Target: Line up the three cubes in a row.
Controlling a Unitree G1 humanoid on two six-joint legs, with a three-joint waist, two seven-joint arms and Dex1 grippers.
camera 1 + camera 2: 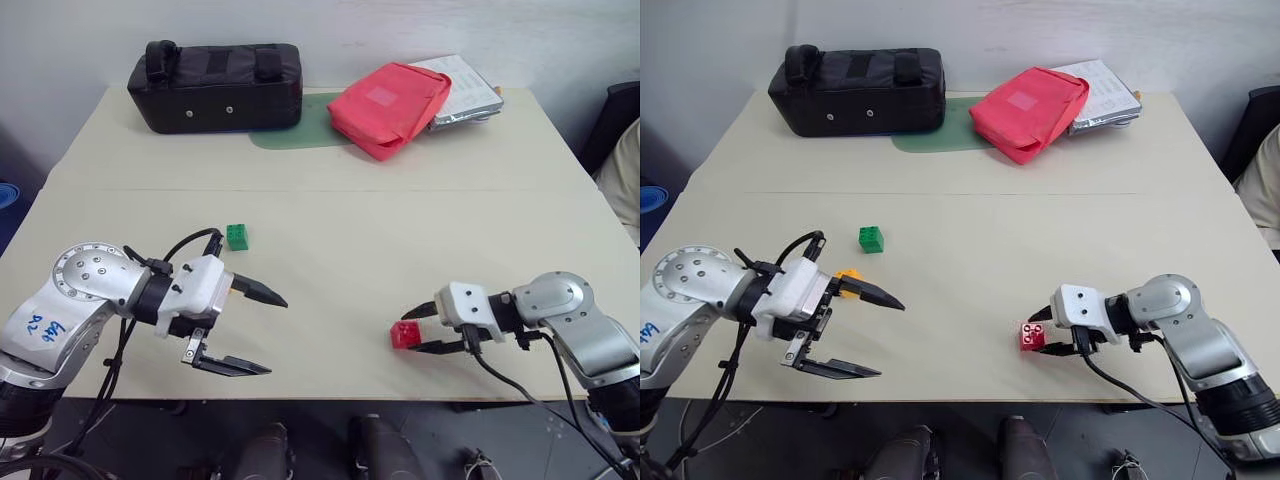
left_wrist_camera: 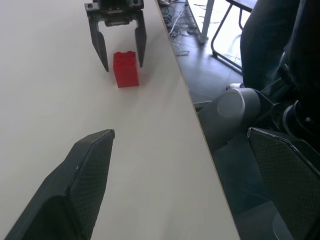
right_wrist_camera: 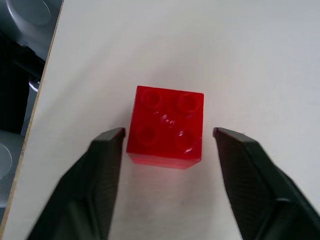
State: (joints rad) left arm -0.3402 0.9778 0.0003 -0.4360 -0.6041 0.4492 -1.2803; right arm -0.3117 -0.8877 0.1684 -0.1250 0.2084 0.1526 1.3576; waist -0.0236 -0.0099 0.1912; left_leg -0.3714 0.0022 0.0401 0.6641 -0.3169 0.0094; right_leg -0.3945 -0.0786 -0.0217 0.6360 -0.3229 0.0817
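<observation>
Near the front edge of the table (image 1: 330,210), a little right of the middle: the red cube (image 1: 404,334). Around it, the right gripper (image 3: 168,134), with fingers apart, one on each side. Not clamped on it; a small gap on one side, a hair of a gap or a light touch on the other. Hard to tell which.

Farther back on the left half of the table: the green cube (image 1: 238,236). Just behind the left gripper (image 1: 275,335): the orange cube (image 1: 848,276), mostly hidden. Fingers of the left gripper wide apart, holding nothing, hanging over the front left part of the table.

Not a row yet. Green and orange cubes close together, the red one well apart from them.

Things to watch out for:

Could bump the red cube when pulling the right gripper away, because of that tight side. Might drag it or spin it crooked.

Could push the red cube toward the front edge. Not much table left there, so a small shove may drop it to the floor.

Could knock the orange cube with the left gripper, since so close and partly out of sight. Easy to miss, easy to flick away.

Could end up with a bent row, if setting the other two down without minding the red cube's spot and turn.

Best to lift straight up, go slow, and keep away from the front edge.
</observation>
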